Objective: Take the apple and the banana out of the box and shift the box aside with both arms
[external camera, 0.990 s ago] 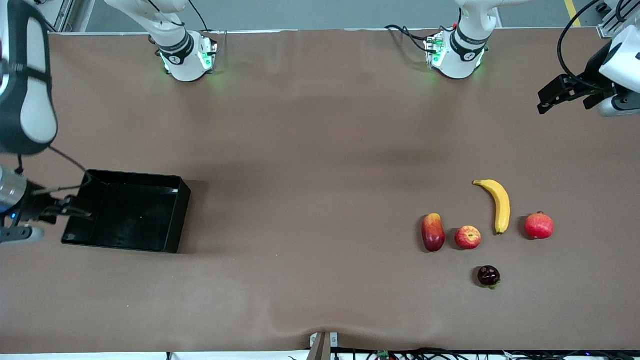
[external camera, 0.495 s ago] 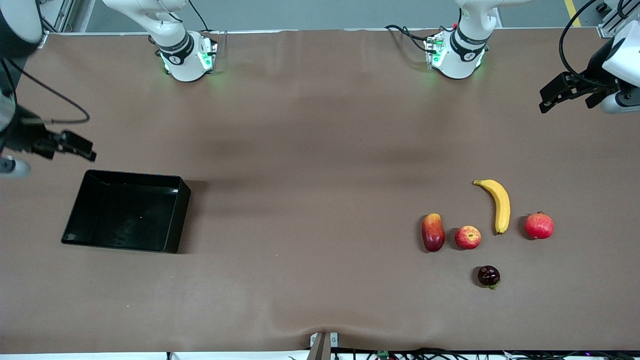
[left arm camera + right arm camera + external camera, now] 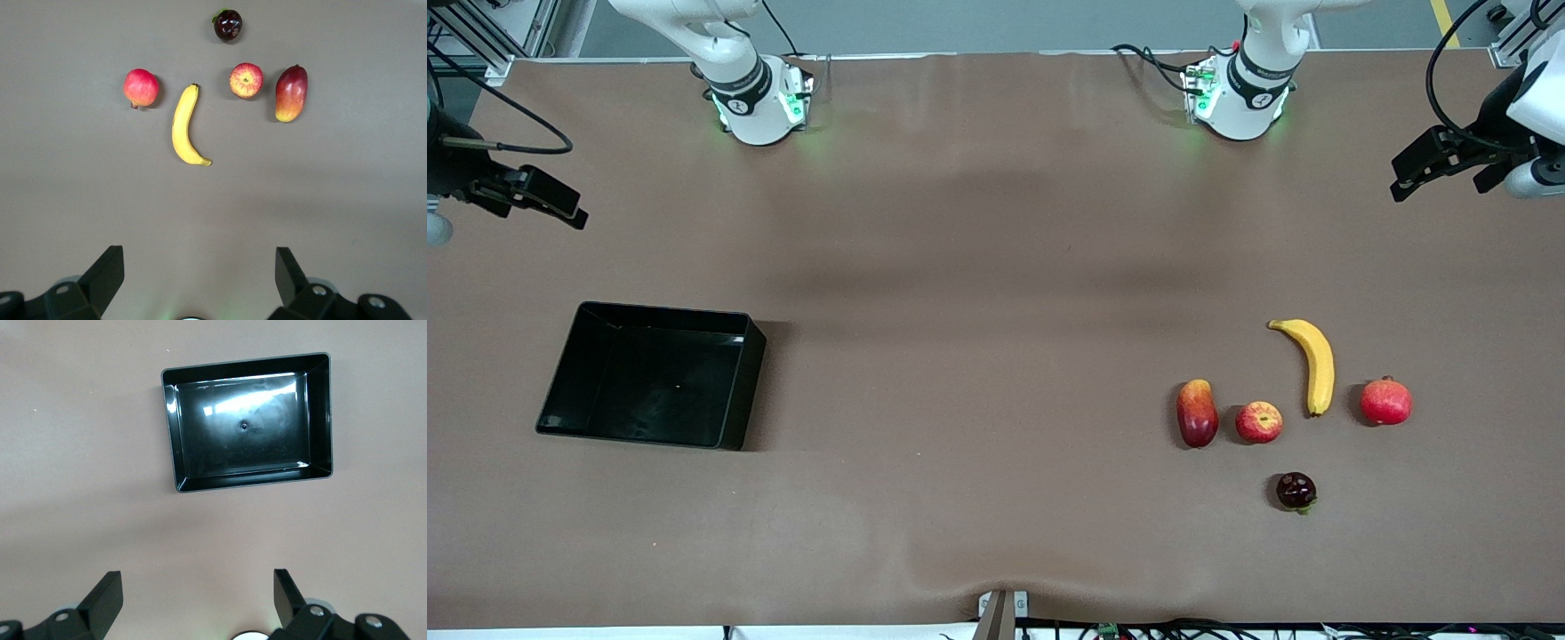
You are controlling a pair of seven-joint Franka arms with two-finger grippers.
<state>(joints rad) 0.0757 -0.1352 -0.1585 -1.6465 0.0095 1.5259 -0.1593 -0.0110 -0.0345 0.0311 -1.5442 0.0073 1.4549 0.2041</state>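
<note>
The yellow banana (image 3: 1312, 363) and the small red apple (image 3: 1259, 421) lie on the brown table toward the left arm's end; both show in the left wrist view, banana (image 3: 185, 126) and apple (image 3: 246, 80). The black box (image 3: 651, 374) sits empty toward the right arm's end and shows in the right wrist view (image 3: 248, 420). My left gripper (image 3: 1414, 173) is open and empty, high over the table's end, apart from the fruits. My right gripper (image 3: 551, 200) is open and empty, up over bare table beside the box.
An oblong red-yellow mango-like fruit (image 3: 1197, 412) lies beside the apple. A round red fruit with a crown tip (image 3: 1386, 401) lies beside the banana. A dark purple fruit (image 3: 1296, 491) lies nearer the front camera. The arm bases (image 3: 758, 98) stand along the table's back edge.
My right gripper has left the box's wall and risen away from it toward the back of the table. The box has stayed put. My left gripper has barely shifted.
</note>
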